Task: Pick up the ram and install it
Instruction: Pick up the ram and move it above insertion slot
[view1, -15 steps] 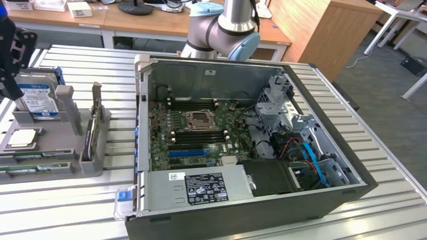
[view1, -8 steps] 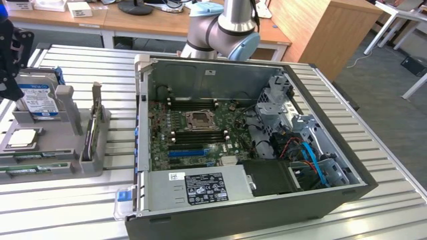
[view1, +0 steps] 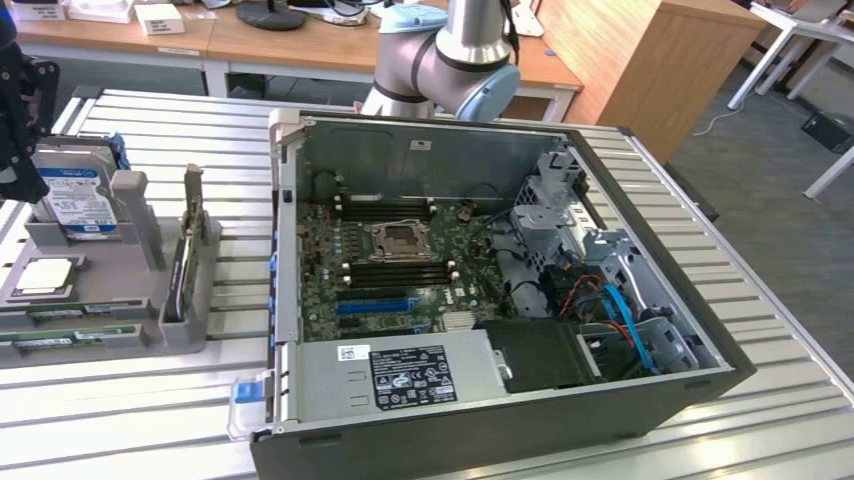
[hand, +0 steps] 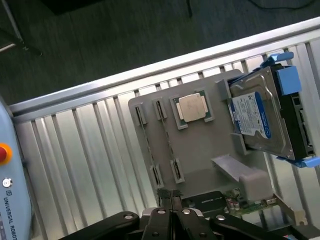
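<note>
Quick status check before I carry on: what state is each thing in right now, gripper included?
gripper: shut, holding nothing, above the gray holder.
ram: sitting in its holder slots, not picked up.
processor: lying flat in its recess on the holder.
hard drive: propped up in its bay on the holder.
computer case: open, side panel off, board exposed.

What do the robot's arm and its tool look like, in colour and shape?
The arm is a silver tube with rounded grey joints and light blue caps. The tool is black, with two narrow fingers and small silver screws.
</note>
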